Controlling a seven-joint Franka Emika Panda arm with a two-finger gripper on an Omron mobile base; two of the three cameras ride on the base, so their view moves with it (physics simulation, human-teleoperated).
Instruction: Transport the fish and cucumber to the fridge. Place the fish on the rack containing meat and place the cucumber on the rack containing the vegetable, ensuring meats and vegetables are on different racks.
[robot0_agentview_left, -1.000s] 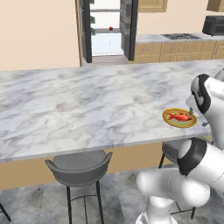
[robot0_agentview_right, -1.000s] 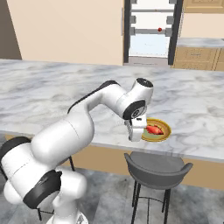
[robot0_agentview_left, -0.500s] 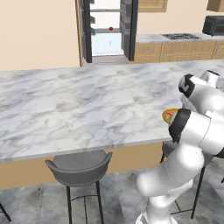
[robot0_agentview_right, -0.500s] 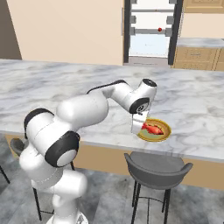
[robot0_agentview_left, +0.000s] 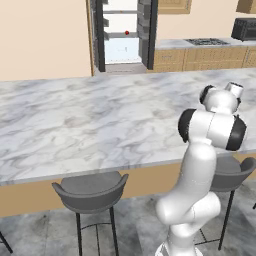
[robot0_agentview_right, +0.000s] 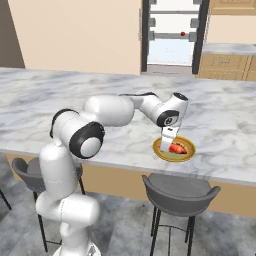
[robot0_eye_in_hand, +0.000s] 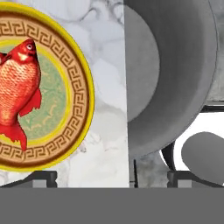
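The red fish (robot0_eye_in_hand: 17, 87) lies on a round, gold-rimmed plate (robot0_eye_in_hand: 83, 87) near the counter's front edge, also seen as fish (robot0_agentview_right: 177, 148) on plate (robot0_agentview_right: 186, 156) in the right base view. My gripper (robot0_agentview_right: 167, 145) hangs just above the plate's left side, open and holding nothing. In the hand view the gripper (robot0_eye_in_hand: 113, 179) straddles the counter edge, with the fish off to its left. The fridge (robot0_agentview_right: 172, 47) stands open at the back, with the red round vegetable (robot0_agentview_right: 183, 34) on a rack. The cucumber and the meat are out of view.
A grey bar stool (robot0_agentview_right: 180, 190) stands right below the plate, its seat (robot0_eye_in_hand: 175, 74) showing past the counter edge. Another stool (robot0_agentview_left: 90, 192) is further left. The long marble counter (robot0_agentview_left: 75, 125) lies between me and the fridge (robot0_agentview_left: 122, 50).
The arm has swung round and the hand has dropped closer to the plate at the counter edge. In the left base view the arm now hides the plate. The jaws stayed open.
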